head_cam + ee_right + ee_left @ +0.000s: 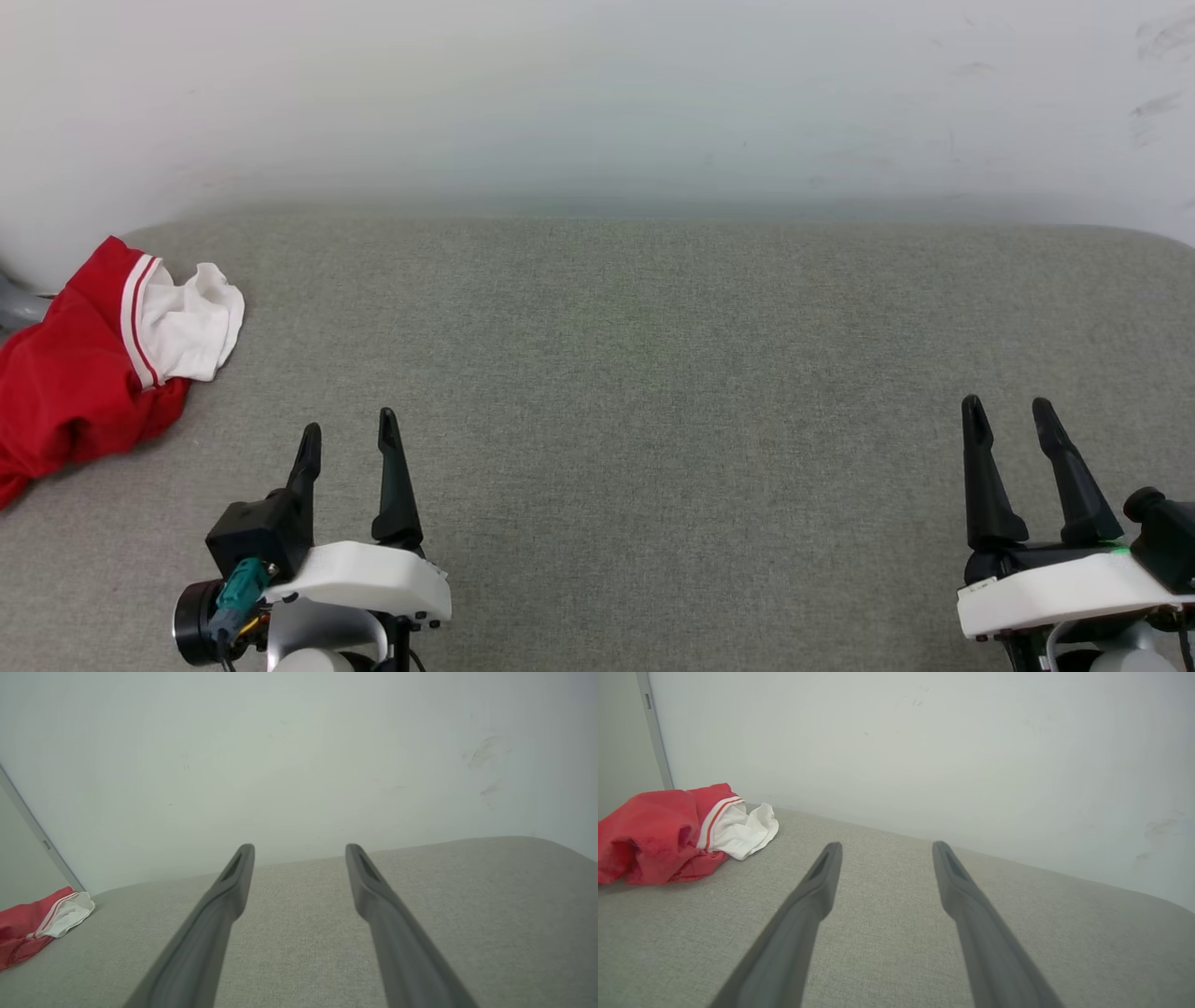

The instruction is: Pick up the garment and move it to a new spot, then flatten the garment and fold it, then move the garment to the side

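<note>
The light is bright, soft and even, with no glare. The wall point(597, 93) looks pale and washed out, and the line where it meets the surface point(653, 373) is hazy. Shadows are faint (one thin dark line hugs the garment point(75, 383)). Far from the wall, the left gripper point(883, 845) and right gripper point(300, 847) look sharp in the head view.

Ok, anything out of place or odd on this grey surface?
Only the garment: it lies crumpled in a heap at the left edge of the grey surface, one white sleeve bunched beside the red body. Nothing looks spilled or damaged.
</note>
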You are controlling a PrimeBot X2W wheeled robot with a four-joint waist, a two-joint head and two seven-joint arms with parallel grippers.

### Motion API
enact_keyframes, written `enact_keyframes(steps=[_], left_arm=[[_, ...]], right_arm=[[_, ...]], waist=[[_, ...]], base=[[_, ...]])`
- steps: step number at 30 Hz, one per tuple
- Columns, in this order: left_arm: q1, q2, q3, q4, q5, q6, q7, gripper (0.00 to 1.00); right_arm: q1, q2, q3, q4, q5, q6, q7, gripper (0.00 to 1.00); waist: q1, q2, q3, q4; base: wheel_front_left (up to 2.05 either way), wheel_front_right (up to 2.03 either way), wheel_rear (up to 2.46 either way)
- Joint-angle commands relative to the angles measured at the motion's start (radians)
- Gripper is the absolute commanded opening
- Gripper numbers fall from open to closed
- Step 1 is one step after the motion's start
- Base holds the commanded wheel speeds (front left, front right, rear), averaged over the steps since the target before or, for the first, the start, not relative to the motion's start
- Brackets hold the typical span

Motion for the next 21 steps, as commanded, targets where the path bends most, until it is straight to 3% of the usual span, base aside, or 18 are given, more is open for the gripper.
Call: enact_keyframes(steps=[1,21], left_arm=[[0.003,0.006,-0.003,-0.012,0.021,0.003,-0.007,1.0],[0.021,-0.007,-0.023,0.002,0.166,-0.013,-0.05,1.0]], right_arm=[[0.003,0.0,-0.001,-0.013,-0.022,0.0,-0.007,1.0],[0.019,0.001,-0.001,-0.016,-0.174,0.0,-0.05,1.0]], waist=[[0.0,0.0,0.0,0.0],[0.0,0.0,0.0,0.01]], base=[[0.0,0.0,0.0],[0.0,0.0,0.0]])
